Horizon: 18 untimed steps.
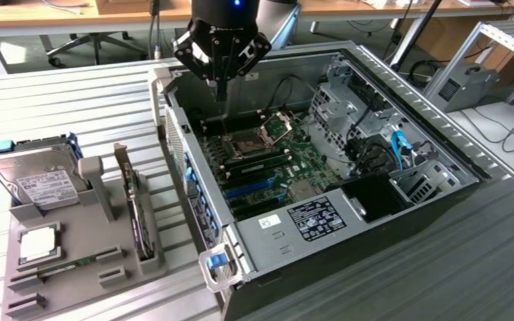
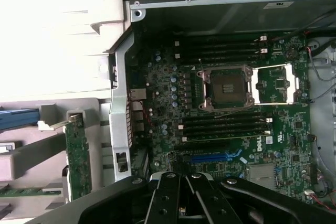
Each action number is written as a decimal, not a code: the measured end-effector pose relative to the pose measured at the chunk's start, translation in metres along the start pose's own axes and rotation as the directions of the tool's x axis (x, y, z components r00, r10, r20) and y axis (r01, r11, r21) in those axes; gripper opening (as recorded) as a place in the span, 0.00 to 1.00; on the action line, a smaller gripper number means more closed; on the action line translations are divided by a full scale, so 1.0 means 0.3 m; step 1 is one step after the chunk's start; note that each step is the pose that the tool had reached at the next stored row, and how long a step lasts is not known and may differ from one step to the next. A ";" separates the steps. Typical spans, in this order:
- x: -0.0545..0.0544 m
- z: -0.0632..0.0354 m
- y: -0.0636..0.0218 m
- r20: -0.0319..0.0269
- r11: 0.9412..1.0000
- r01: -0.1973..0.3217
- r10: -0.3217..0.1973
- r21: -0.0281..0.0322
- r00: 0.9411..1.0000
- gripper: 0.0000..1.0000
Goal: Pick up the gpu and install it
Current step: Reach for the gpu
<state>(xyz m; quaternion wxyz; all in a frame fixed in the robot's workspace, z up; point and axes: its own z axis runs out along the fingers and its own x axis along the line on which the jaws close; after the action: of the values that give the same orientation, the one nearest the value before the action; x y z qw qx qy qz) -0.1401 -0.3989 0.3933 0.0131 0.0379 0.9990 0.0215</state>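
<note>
The task has barely begun: the gpu [image 1: 137,212] stands on edge in the grey holder [image 1: 104,195] on the worktop [image 1: 78,100], at the exterior view's left, beside the hard drive [image 1: 38,175] and well apart from the gripper [image 1: 221,92]. The gripper hangs over the open computer case [image 1: 422,130], above the motherboard [image 1: 280,160], its fingers drawn together on nothing. The blue card slots [image 1: 248,190] look unfilled, so both the pick-up and the installing are left to do.
</note>
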 end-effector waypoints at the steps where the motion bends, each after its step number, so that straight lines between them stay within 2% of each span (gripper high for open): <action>1: 0.001 0.000 0.000 0.000 1.000 0.000 0.000 0.000 1.000 0.11; 18: 0.020 0.000 -0.002 0.000 1.000 0.000 0.000 0.000 1.000 0.11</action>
<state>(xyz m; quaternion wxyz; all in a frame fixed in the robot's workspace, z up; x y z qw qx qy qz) -0.1461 -0.3989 0.3931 0.0131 0.0379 0.9990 0.0216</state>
